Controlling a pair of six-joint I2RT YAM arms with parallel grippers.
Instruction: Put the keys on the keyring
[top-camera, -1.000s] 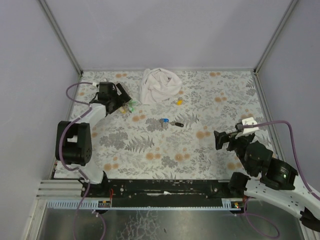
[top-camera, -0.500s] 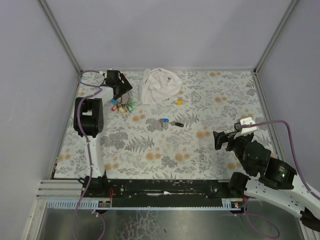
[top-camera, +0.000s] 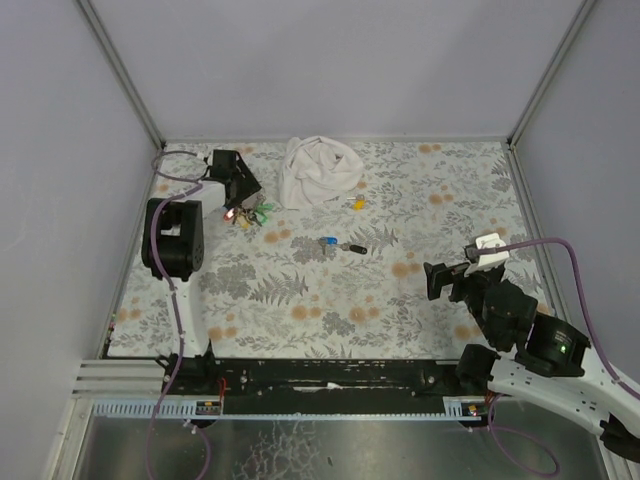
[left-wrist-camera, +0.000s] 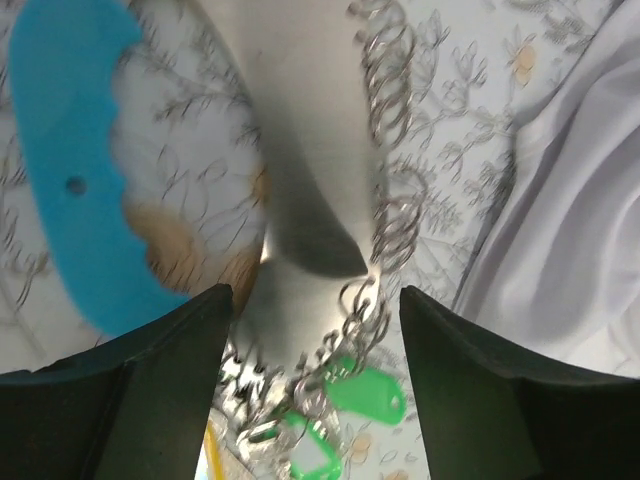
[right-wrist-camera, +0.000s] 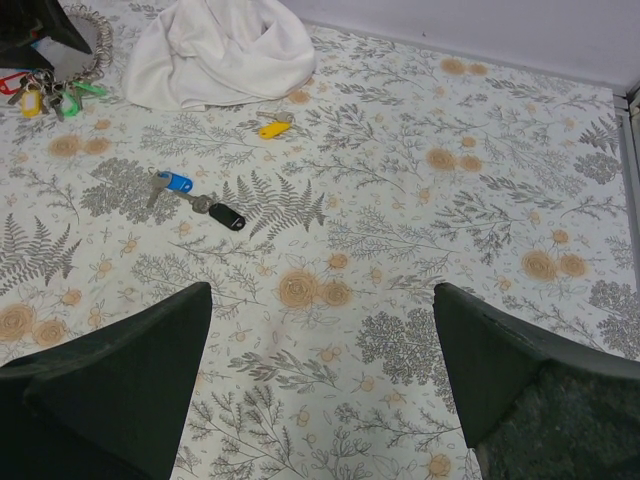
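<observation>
1. Tabletop (top-camera: 440, 190), centre and right: wide open floral surface, giving free passage from the right gripper (top-camera: 433, 281) toward the middle.
2. Blue-capped key (top-camera: 328, 242) and black-tagged key (top-camera: 357, 248): lying flat, end to end, mid-table, with room on every side.
3. White cloth (top-camera: 318, 170): bulky heap at the far edge, the tallest obstacle.
4. Yellow-tagged key (top-camera: 357, 203): lying flat near the white cloth's right foot, with a narrow gap between them.
5. Key bunch (top-camera: 255, 214): just left of the white cloth; the left gripper (top-camera: 243, 200) fills the space above it.
6. Left arm (top-camera: 175, 245): stands along the left edge.
7. Walls (top-camera: 330, 70): close three sides, leaving the far-left corner tight.
</observation>
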